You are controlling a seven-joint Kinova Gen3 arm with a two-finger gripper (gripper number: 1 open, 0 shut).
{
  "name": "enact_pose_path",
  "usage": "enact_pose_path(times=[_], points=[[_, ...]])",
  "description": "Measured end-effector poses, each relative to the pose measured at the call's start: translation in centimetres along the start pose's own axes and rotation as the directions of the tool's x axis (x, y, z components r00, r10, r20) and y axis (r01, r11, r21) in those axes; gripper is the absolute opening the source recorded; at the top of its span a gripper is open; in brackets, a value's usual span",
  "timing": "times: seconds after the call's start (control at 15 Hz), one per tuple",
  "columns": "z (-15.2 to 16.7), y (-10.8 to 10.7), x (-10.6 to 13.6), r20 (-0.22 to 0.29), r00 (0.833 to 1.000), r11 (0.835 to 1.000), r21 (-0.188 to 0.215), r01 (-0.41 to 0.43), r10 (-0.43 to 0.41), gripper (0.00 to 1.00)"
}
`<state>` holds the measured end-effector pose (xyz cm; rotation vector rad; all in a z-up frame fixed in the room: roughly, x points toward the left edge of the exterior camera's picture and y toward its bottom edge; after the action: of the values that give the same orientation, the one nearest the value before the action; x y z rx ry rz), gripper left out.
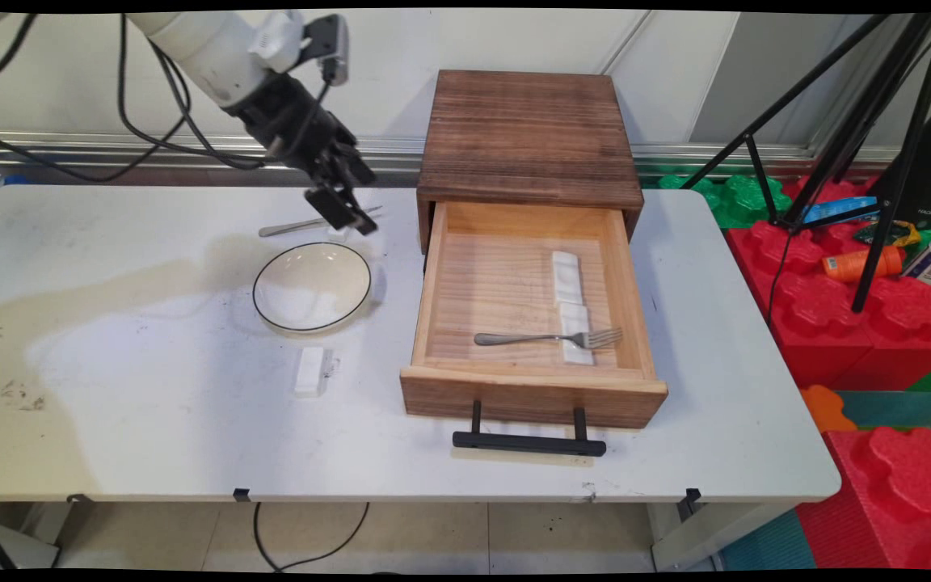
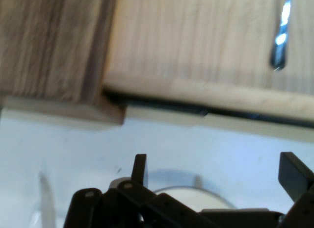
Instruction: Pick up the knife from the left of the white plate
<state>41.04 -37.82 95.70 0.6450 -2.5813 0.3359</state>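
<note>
Reading the main view from the left: the table (image 1: 110,364) has its widest bare stretch there, stained but with nothing standing on it. Next comes a small white block (image 1: 312,372) near the front, and just behind it the bowl (image 1: 256,296), black-rimmed and empty. The gripper (image 1: 344,206) hangs over the bowl's far rim. In the hand view its fingers (image 2: 140,166) stand wide apart with nothing between them. A metal utensil (image 1: 292,228) lies flat on the table just beyond the bowl, right under the fingertips; they are still well above it.

My judgement is that anything lying this flat wants a straight, slow drop, keeping off the bowl rim.

Room is tight to the right. The open drawer (image 1: 427,283) has its side wall near, with the cabinet (image 1: 526,129) behind. A fork (image 1: 514,338) and two white pieces (image 1: 566,275) lie inside the drawer.
</note>
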Motion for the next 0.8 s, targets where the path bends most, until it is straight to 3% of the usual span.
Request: enact_pose_path(times=[0.33, 0.8], points=[[-0.5, -3.9, -2.5, 0.064, 0.998, 0.998, 0.068, 0.015, -0.019, 1.00], [1.7, -10.3, -5.1, 0.187, 0.981, 0.989, 0.148, 0.028, -0.056, 1.00]])
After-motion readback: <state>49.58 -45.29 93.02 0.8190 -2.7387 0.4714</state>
